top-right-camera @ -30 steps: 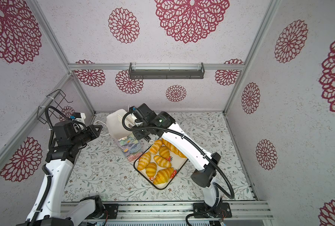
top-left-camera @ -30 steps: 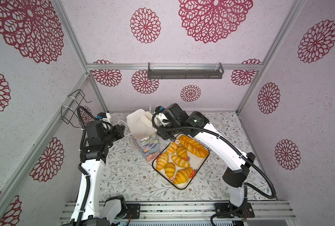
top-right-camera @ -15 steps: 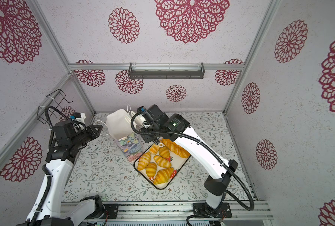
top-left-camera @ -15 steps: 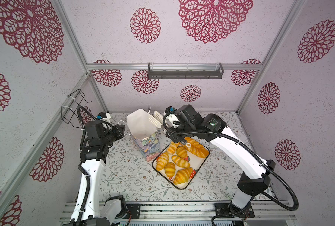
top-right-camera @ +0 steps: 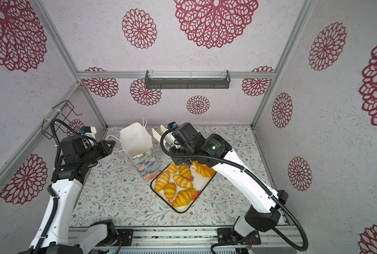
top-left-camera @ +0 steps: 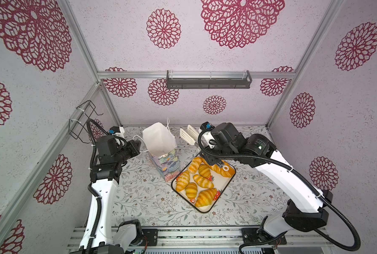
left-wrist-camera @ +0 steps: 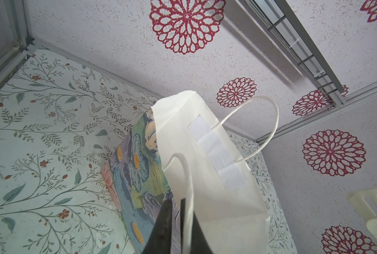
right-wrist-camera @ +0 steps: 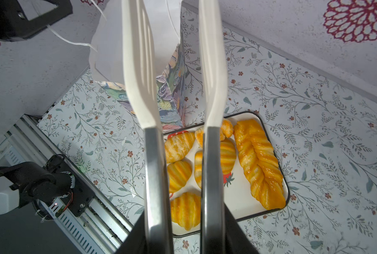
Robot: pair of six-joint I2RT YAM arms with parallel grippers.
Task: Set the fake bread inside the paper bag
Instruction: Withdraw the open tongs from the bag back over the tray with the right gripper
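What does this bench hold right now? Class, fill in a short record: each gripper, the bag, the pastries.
left gripper: shut on the bag's cord handle
right gripper: shut on the tongs, blades apart, nothing between them
bag: standing beside the tray
pastries: all visible ones lie on the tray
inside of bag: not visible

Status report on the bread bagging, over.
Left gripper shut on bag handle. Right gripper shut on tongs, tongs empty. Fake bread on tray, paper bag beside it. Nothing blocking.
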